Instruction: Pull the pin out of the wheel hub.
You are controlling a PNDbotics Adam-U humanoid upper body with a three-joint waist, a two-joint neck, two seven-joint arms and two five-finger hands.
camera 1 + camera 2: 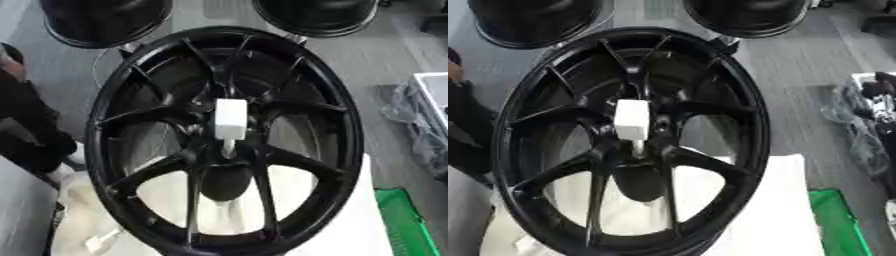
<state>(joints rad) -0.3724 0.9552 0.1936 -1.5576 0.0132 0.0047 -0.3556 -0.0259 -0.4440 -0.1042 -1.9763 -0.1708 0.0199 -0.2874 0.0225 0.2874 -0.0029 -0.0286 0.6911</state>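
Black hub (229, 140) fills the middle of both views, spokes fanning out from the centre, rim running nearly to the near edge. Pin (230, 119) sits at the hub centre: a white block with a thin white stem below it going into the centre, still in place. Hub rests on a white surface (341, 235) that shows through the gaps between the near spokes. Neither robot hand shows in either view, so can't tell whether fingers are spread or pinching. Two more dark wheels at the far edge: one far left (105, 20), one far right (319, 15), both just beyond the hub's rim. Green crate (404, 220) near right, beside the white surface. Clear plastic wrapping (859, 125) on the right, on grey floor (367, 65). Dark shape at the left edge, can't make it out.
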